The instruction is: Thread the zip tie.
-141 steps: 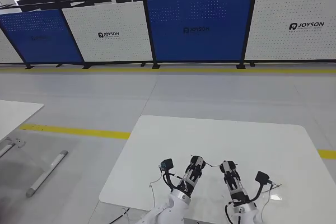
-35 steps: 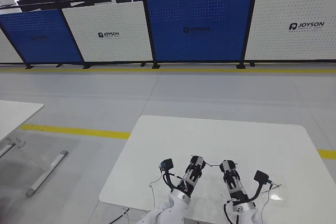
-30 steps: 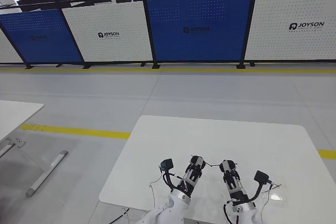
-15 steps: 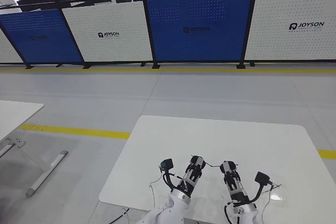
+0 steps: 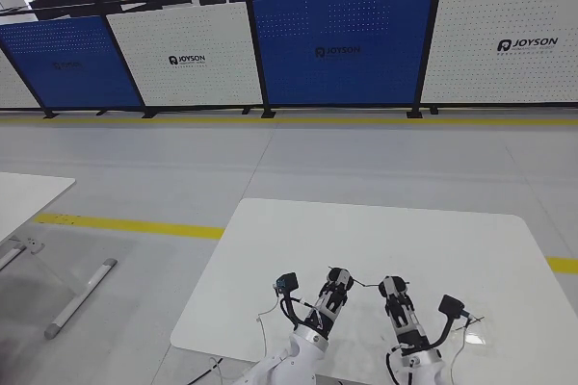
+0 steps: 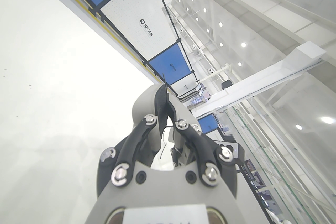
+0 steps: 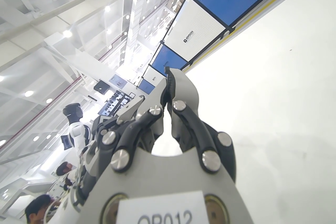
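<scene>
A thin black zip tie (image 5: 364, 283) spans the short gap between my two grippers, well above the front part of the white table (image 5: 414, 231). My left gripper (image 5: 340, 278) is shut on one end; in the left wrist view the gripper (image 6: 166, 89) has its fingers pressed together, and the zip tie (image 6: 164, 79) pokes out past the tips. My right gripper (image 5: 390, 285) is shut on the other end, and a short black stub of the zip tie (image 7: 166, 68) shows beyond the right gripper (image 7: 168, 78). The grippers sit side by side, with a clear gap between them.
A small clear shiny scrap (image 5: 474, 337) lies on the table near the right arm. The table's front edge (image 5: 188, 337) runs close behind the arms. Another white table (image 5: 10, 197) stands far to the left, with a metal bar (image 5: 80, 297) on the floor.
</scene>
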You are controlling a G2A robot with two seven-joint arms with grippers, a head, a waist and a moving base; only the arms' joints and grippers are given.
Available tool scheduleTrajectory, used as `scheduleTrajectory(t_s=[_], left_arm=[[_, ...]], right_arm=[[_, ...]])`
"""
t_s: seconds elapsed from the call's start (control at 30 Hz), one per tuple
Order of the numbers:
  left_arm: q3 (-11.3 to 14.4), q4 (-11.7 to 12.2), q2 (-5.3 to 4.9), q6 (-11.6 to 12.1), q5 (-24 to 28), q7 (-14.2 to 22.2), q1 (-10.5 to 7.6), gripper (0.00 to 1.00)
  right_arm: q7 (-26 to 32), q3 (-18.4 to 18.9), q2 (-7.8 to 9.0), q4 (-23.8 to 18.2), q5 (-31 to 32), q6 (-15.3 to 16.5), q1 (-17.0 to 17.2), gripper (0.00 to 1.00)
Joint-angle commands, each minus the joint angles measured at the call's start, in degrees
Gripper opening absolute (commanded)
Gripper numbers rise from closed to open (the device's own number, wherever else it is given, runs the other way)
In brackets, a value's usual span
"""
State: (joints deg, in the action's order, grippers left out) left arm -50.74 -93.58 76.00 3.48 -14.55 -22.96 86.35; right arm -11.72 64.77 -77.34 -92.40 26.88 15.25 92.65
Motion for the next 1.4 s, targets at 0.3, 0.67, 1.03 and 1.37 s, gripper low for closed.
scheduleTrajectory(t_s=[0.3,0.67,1.03,1.37], left_arm=[[0.0,0.0,0.00,0.0,0.0,0.0,0.00,0.00],[0.0,0.0,0.00,0.0,0.0,0.0,0.00,0.00],[0.0,0.0,0.00,0.0,0.0,0.0,0.00,0.00],[-0.3,0.1,0.08,-0.6,0.9,0.3,-0.04,0.00]], right_arm=[[0.1,0.2,-0.13,-0.2,0.2,-0.4,0.1,0.00],[0.3,-0.5,-0.50,0.5,0.6,-1.6,-0.7,0.00],[1.3,-0.7,-0.62,0.7,0.2,-1.1,-0.5,0.00],[0.5,-0.6,-0.80,1.1,-0.4,-0.4,-0.5,0.00]])
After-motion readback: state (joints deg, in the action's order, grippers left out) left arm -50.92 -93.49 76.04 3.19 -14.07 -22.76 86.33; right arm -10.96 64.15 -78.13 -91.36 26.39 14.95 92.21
